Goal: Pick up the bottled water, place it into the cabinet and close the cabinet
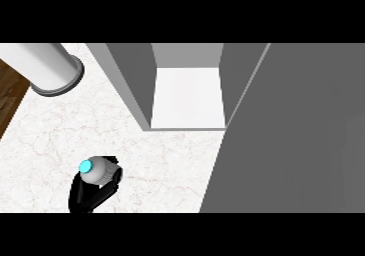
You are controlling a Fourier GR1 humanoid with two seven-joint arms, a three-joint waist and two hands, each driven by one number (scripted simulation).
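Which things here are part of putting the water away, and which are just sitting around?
Part of the job:
- bottled water, blue cap up
- left robot hand, curled round the bottle
- cabinet, open
- cabinet door, swung out

Just sitting there:
- white cylinder, at the counter's far left
- marble counter

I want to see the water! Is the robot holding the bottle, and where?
Yes. The left hand curls round the side of the bottle, below its blue cap. The right hand is out of sight.
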